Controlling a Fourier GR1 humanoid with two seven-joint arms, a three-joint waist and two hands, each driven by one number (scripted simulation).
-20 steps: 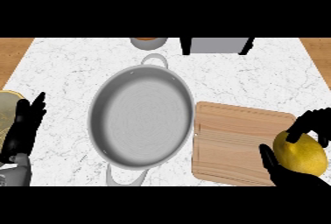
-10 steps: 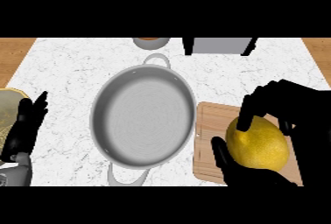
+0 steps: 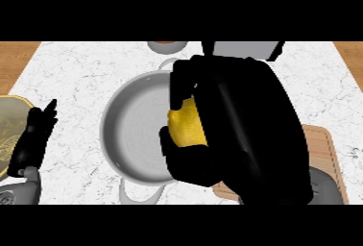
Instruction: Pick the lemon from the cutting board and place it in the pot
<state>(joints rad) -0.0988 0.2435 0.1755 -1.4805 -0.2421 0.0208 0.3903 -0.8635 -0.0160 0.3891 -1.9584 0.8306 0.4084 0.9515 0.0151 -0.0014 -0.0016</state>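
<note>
Right hand [image 3: 241, 134] is curled round the lemon [image 3: 186, 125], holding it over the right part of the pot [image 3: 135, 139]. Pot's left rim and near handle are unobstructed; its right rim is hidden under the hand. Cutting board [image 3: 322, 153] shows only at its right edge and near left corner. Left hand [image 3: 32, 139] rests with fingers straight at the bench [image 3: 78, 72] left edge, well apart from the pot.

white marble counter [image 3: 85, 62], wooden edges [image 3: 16, 62]
</note>
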